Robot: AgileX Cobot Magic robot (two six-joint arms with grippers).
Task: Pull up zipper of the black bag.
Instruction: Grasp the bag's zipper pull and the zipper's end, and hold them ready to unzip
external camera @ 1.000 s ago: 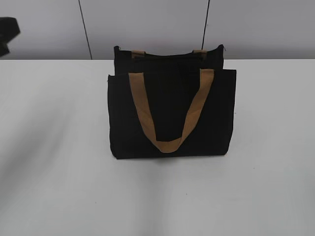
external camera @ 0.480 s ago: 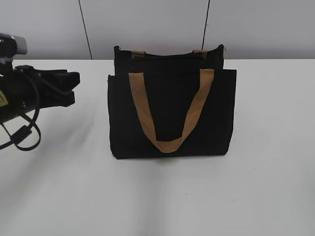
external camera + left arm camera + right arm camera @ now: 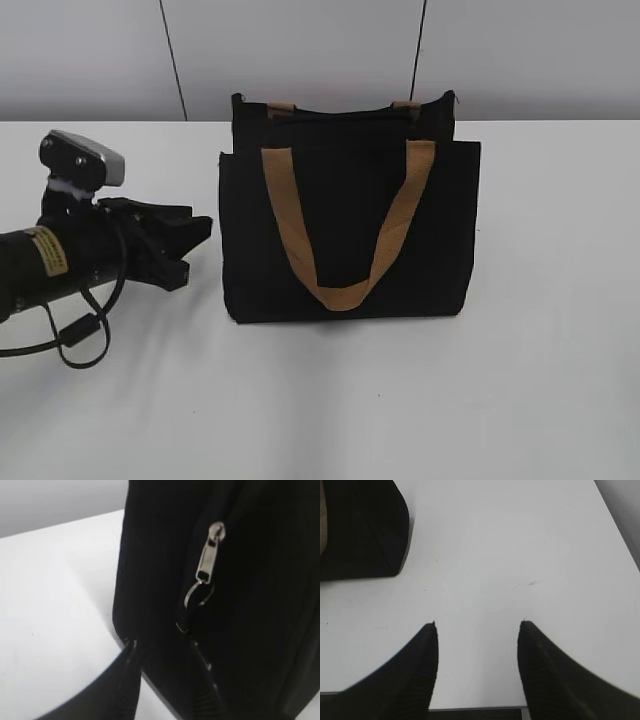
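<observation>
The black bag (image 3: 345, 230) stands upright mid-table, with tan webbing handles (image 3: 340, 290) hanging down its front. In the left wrist view its side panel (image 3: 155, 555) shows the zipper with a small silver pull (image 3: 208, 555) ending in a ring. My left gripper (image 3: 195, 245) is open, close to the bag's left side; in the left wrist view its fingertips (image 3: 160, 645) sit just below the pull, not touching it. My right gripper (image 3: 477, 625) is open and empty over bare table, with a corner of the bag (image 3: 365, 530) at upper left. The right arm is out of the exterior view.
The white table (image 3: 540, 380) runs to a grey wall behind the bag. The table's near edge shows at the bottom of the right wrist view (image 3: 475, 709). The left arm's cable (image 3: 80, 340) loops over the table at the left.
My left arm has come in from the left edge and moved right and down toward the bag's left side. The bag has not moved.
</observation>
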